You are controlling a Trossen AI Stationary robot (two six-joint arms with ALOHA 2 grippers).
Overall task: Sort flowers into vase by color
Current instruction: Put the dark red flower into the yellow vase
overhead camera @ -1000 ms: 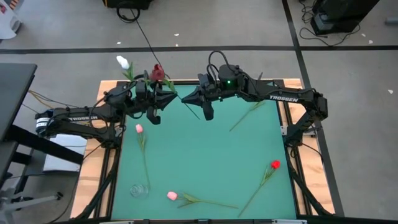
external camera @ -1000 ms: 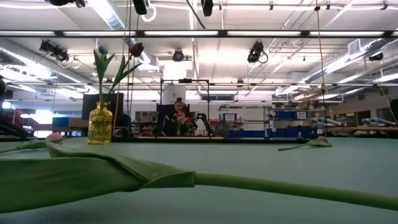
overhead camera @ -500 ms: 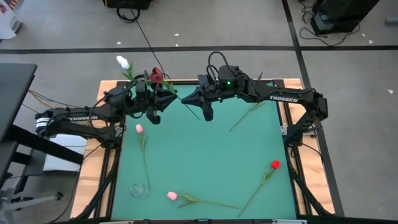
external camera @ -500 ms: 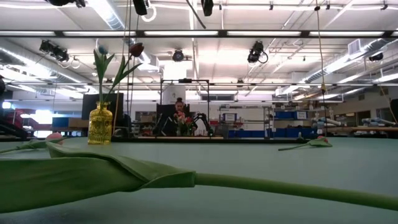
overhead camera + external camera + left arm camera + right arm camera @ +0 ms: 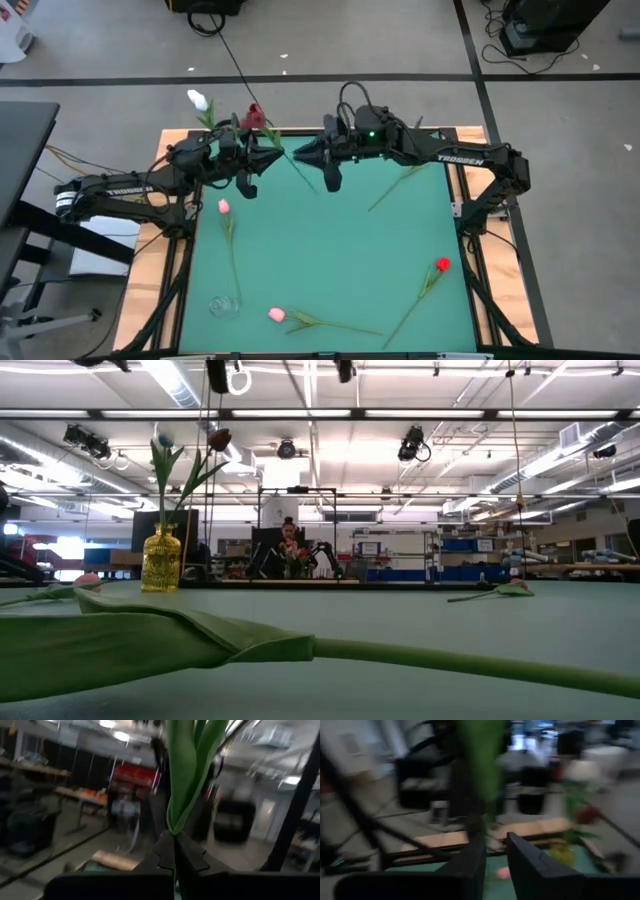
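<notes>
The green counter (image 5: 330,250) still carries most of the flowers: a pink one (image 5: 223,207) near the left side, another pink one (image 5: 277,314) and a bright red one (image 5: 442,264) toward the near edge, and a bare-looking stem (image 5: 400,183) near the right arm. The yellow vase (image 5: 160,560) at the far left corner holds a white tulip (image 5: 197,99) and a maroon tulip (image 5: 252,117). The left claw (image 5: 268,160) is clamped on a green stem (image 5: 185,775) beside that vase, while the right claw (image 5: 306,152) sits close by with its fingers (image 5: 527,862) slightly apart and a blurred stem between them. The main risk, as I judge it, is a mid-air handover failing: if either grip is shallow, the thin stem could slip and drop. With both arms crowded near the vase, a nudge could also tip it or knock out the flowers already placed.
</notes>
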